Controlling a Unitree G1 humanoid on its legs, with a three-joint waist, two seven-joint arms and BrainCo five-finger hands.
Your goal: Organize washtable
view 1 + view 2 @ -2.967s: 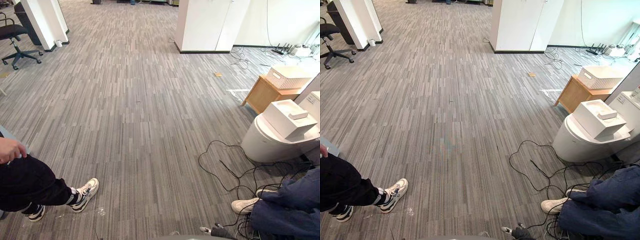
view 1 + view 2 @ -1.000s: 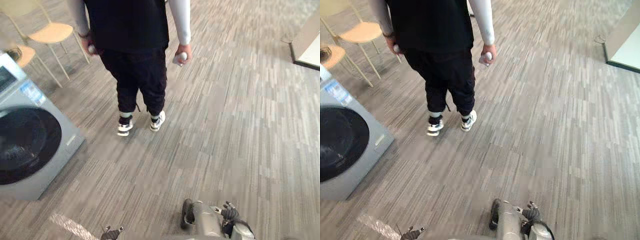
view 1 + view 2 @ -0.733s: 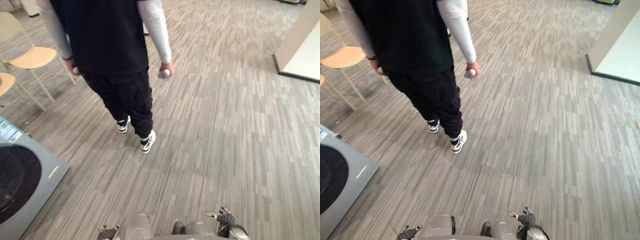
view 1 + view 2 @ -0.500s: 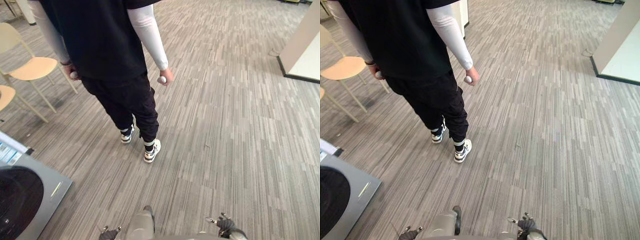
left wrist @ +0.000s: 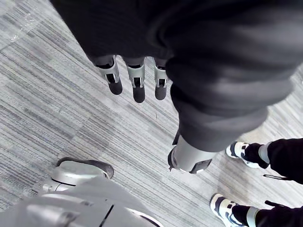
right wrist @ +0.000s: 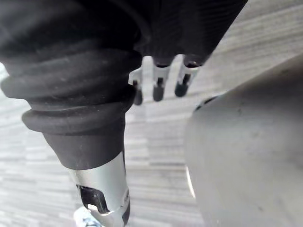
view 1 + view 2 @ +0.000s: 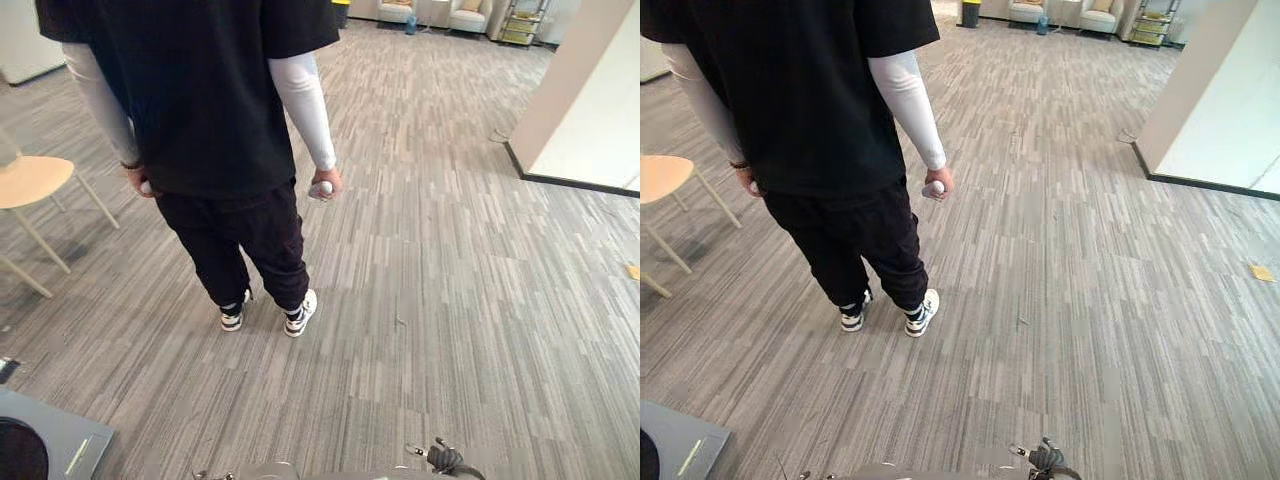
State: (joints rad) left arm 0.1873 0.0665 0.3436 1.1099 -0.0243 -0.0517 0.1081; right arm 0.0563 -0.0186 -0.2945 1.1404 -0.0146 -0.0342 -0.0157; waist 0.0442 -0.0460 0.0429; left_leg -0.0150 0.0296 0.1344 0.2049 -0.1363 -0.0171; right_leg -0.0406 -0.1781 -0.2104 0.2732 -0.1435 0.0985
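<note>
Both hang loose-fingered and empty, left robot hand (image 5: 138, 87) and right robot hand (image 6: 158, 88); person (image 7: 210, 100) cropped at shoulders.

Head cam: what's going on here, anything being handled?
Nothing is handled yet. The robot stands on carpet behind a person who faces away, gripping a small pale object in each hand. The robot's left hand and right hand hang empty, fingers straight. A wooden chair stands to the left.
</note>
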